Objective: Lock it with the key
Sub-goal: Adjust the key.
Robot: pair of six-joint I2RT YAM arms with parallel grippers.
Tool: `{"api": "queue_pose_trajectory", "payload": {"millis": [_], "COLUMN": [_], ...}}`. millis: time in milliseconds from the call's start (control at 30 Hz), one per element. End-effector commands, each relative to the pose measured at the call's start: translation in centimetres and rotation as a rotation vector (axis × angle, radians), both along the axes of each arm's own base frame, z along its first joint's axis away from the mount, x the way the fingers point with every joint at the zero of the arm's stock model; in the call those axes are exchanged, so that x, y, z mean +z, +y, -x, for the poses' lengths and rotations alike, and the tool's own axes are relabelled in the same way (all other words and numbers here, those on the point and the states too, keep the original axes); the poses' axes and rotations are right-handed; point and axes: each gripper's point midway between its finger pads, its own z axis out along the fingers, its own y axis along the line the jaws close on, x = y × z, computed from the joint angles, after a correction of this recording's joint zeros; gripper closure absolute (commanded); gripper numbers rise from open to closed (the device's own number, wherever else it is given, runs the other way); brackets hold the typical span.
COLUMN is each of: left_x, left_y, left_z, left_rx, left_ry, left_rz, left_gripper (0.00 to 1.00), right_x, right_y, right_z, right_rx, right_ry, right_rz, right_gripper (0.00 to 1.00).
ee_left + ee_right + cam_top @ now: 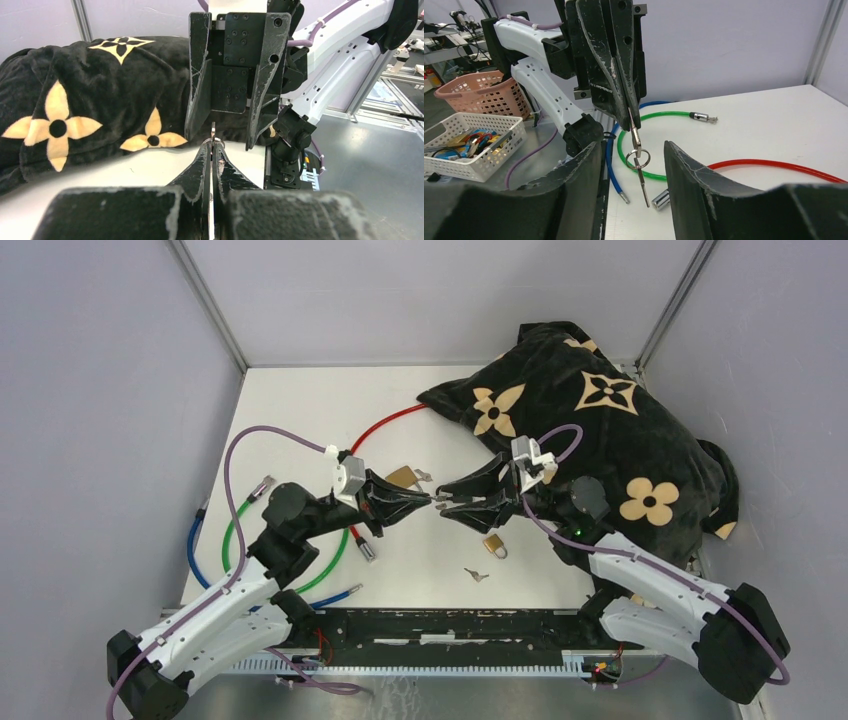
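My left gripper (428,501) is shut on a silver key (633,131). The key's ring (637,158) hangs below the fingertips, and a second key (643,182) dangles from it above the table. My right gripper (447,506) faces the left one tip to tip and stands open, its fingers (690,172) on either side of the hanging keys without touching them. In the left wrist view the key's head (213,131) pokes out of my closed left gripper (213,145) toward the open right gripper (222,139). A small brass padlock (494,545) lies on the table below the right gripper.
A second brass padlock (402,478) with a key (424,476) lies behind the grippers. A loose key (476,575) lies near the front. Red (385,427), green (232,536) and blue (194,552) cable locks curl at the left. A black flowered blanket (600,430) fills the back right.
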Motion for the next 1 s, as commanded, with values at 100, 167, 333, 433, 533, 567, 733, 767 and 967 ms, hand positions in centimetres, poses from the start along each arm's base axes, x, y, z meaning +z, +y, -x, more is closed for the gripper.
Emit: {"api": "queue_pose_trajectory", "payload": {"millis": [100, 167, 333, 433, 533, 567, 733, 767, 967], "left_x": [1.7, 1.8, 1.6, 1.6, 1.6, 1.6, 1.5, 1.5, 0.9], "left_y": [0.3, 0.4, 0.4, 0.4, 0.4, 0.4, 0.5, 0.5, 0.5], "left_z": [0.2, 0.3, 0.3, 0.4, 0.5, 0.5, 0.5, 0.5, 0.3], "left_rx": [0.006, 0.005, 0.004, 0.0, -0.003, -0.003, 0.0, 0.0, 0.013], "left_ry": [-0.005, -0.008, -0.007, -0.012, -0.012, -0.013, -0.006, -0.005, 0.019], "left_rz": [0.067, 0.069, 0.066, 0.066, 0.064, 0.065, 0.067, 0.067, 0.059], "left_gripper": [0.98, 0.98, 0.98, 0.98, 0.98, 0.98, 0.98, 0.98, 0.98], "right_x": [1.7, 1.8, 1.8, 1.9, 2.3, 2.4, 2.7, 2.8, 3.2], "right_y": [0.7, 0.8, 0.8, 0.8, 0.9, 0.9, 0.9, 0.9, 0.6], "right_z": [0.8, 0.8, 0.7, 0.6, 0.5, 0.5, 0.4, 0.4, 0.3], "right_rx": [0.037, 0.038, 0.029, 0.028, 0.027, 0.027, 0.023, 0.022, 0.002], "right_ry": [-0.017, -0.016, -0.015, -0.015, -0.02, -0.022, -0.019, -0.021, -0.019], "right_rz": [-0.061, -0.065, -0.068, -0.07, -0.076, -0.079, -0.087, -0.089, -0.104], "right_gripper": [0.52, 0.55, 0.54, 0.53, 0.63, 0.71, 1.0, 1.0, 1.0]}}
